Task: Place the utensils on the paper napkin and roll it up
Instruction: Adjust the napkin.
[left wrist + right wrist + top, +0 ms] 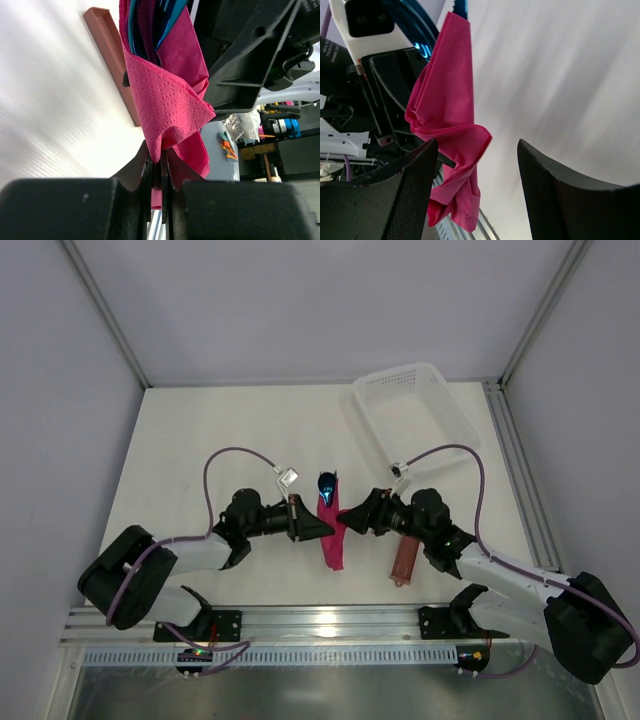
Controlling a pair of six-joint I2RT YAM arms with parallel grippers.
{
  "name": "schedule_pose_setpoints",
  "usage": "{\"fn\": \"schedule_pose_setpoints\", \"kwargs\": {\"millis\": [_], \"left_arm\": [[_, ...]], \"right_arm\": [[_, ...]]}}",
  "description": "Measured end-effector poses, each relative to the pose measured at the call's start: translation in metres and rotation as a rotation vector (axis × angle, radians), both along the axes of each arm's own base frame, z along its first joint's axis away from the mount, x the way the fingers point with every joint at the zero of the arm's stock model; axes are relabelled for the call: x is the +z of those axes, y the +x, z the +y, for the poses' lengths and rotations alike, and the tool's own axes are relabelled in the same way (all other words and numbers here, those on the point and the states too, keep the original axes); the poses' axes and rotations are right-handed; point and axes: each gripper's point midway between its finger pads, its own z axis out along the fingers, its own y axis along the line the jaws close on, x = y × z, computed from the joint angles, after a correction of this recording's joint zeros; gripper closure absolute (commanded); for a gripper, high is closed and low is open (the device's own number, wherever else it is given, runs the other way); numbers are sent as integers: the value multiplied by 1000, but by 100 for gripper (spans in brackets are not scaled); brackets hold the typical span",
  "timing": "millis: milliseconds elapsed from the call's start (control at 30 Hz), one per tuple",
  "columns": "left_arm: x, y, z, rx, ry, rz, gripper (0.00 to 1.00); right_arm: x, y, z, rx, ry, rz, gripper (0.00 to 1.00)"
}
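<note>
The left gripper [322, 530] has its fingers pressed together, pinching the paper napkin [333, 548]. The napkin is at mid-bench, its long axis running from near edge to far edge, and the blue utensils [326, 483] poke out of its far end. The right gripper [347, 519] is spread beside it.

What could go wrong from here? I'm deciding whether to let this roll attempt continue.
The left gripper pinches only a thin fold of the paper napkin, so the paper may tear or slip free. The utensils poke out of the loose roll's far end and could slide out if it tilts. The right gripper is open beside the roll, so nothing else secures it.
</note>
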Motion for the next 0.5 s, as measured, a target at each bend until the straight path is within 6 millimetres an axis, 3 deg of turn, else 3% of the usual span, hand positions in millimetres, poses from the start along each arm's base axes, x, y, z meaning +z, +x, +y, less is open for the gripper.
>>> {"fn": "schedule_pose_setpoints", "kwargs": {"millis": [333,500], "left_arm": [[-13,-7,6,8,82,28,99],[-11,-9,7,9,83,28,99]], "right_arm": [[13,-16,12,61,80,-28,42],[19,-21,17,84,98,-45,28]]}}
